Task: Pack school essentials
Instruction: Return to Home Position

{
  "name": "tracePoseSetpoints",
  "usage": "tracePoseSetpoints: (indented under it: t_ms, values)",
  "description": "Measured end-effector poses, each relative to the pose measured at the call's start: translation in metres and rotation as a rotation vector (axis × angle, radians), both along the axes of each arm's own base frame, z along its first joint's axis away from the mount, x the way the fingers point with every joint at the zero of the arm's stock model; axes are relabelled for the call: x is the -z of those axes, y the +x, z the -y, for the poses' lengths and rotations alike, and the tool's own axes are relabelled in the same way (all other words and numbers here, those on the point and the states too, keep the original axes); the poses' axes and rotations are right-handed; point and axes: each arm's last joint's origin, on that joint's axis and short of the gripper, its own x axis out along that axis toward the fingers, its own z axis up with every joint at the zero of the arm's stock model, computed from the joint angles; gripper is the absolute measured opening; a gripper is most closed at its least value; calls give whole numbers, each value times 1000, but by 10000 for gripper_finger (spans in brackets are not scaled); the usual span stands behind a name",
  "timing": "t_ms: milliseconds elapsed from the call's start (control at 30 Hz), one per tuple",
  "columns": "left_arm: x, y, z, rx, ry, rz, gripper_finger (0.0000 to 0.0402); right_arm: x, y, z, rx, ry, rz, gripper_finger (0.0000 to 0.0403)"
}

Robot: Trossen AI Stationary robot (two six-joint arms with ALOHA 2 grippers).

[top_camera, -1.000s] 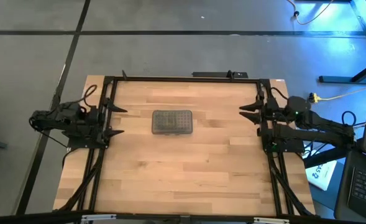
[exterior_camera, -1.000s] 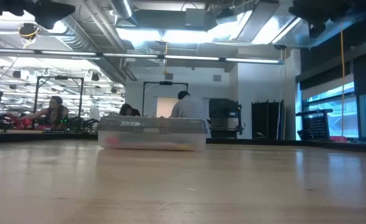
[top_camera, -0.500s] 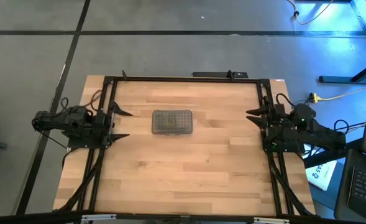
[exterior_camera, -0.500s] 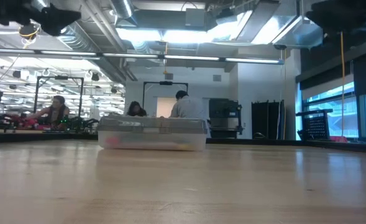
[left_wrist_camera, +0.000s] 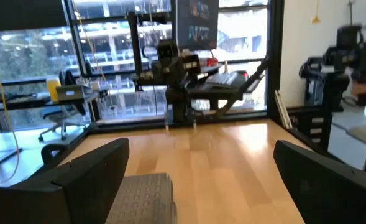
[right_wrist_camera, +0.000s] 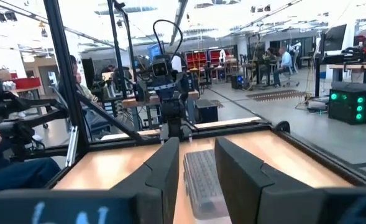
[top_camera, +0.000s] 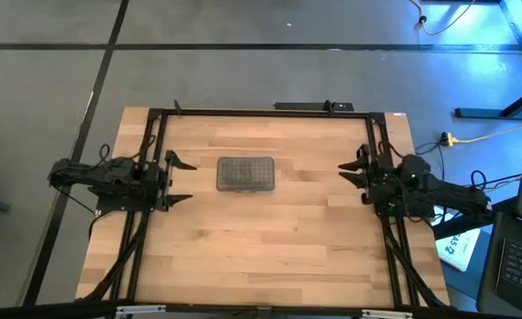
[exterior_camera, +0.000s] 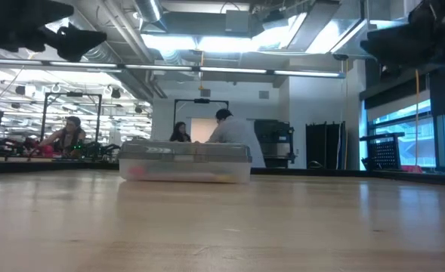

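High view is showing me holding both arms at the side edges of the tabletop (top_camera: 269, 239), well apart from the clear case (top_camera: 245, 174), which is lying shut nearer the far edge. I am holding my left gripper (top_camera: 188, 181) over the left edge with its fingers spread wide, pinching nothing. My right gripper (top_camera: 354, 177) is hanging over the right edge with its fingers parted more narrowly, also empty. Both are pointing inward at the case. I am judging that the packing is done and the arms are standing aside for this reason, since nothing is lying loose on the wood. The school essentials (exterior_camera: 207, 176) are sitting inside the case. In the low view only a pink smear and a yellow one are showing through the clear wall, and I am not managing to tell which thing is which. The dotted grey lid (right_wrist_camera: 202, 177) is hiding the contents from above, and both wrist views are cutting the case off between my own fingers.
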Motion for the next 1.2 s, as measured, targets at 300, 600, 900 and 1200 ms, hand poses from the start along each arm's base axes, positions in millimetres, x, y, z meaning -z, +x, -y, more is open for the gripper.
tracePoseSetpoints:
  t_ms: [300, 600, 900, 1200]
  values:
    - [27, 8, 1, -13, -13, -27, 396, 33, 8, 2, 10, -21, -107, 106]
    - [34, 10, 0, -35, -43, -39, 396, 33, 8, 3, 44, -132, -119, 106]
    - [34, 10, 0, -31, -91, -38, 396, 33, 8, 3, 67, -352, -130, 106]
    - [34, 10, 0, -30, -86, -38, 396, 33, 8, 3, 68, -364, -131, 106]
